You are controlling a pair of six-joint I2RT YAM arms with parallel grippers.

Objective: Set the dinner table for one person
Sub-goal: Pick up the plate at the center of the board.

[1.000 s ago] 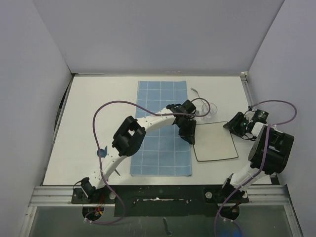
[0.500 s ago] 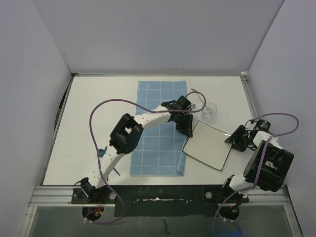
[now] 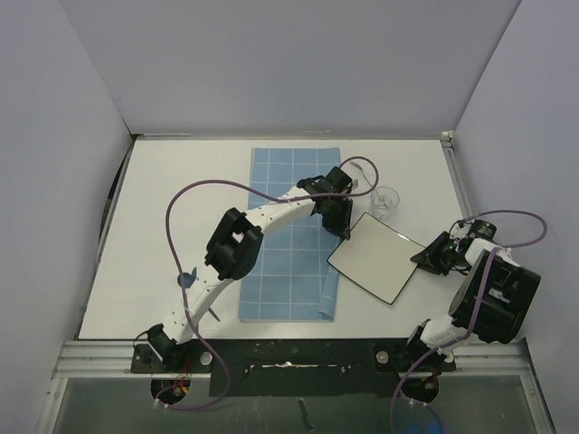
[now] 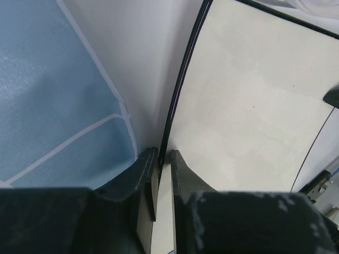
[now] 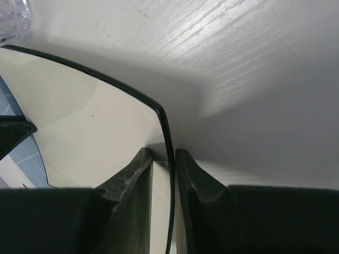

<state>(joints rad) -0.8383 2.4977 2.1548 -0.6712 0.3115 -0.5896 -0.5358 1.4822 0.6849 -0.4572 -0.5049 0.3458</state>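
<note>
- The left jaws are pinched on the black rim of a square white plate, midway along the edge that faces the blue mat; the left wrist view shows the rim running down between the two fingers.
- The right jaws are clamped on the right-hand corner of the same plate, one finger over its white face and the other outside the rim.
- The plate sits turned like a diamond between the two sets of jaws. Its left corner is just beside the mat's right edge.
- The gridded mat lies lengthwise down the middle of the white desk, rucked up at its near right corner.
- A clear glass stands upright on the desk just beyond the plate's far corner, apart from both sets of jaws.
- The desk fills the booth floor between pale walls.
</note>
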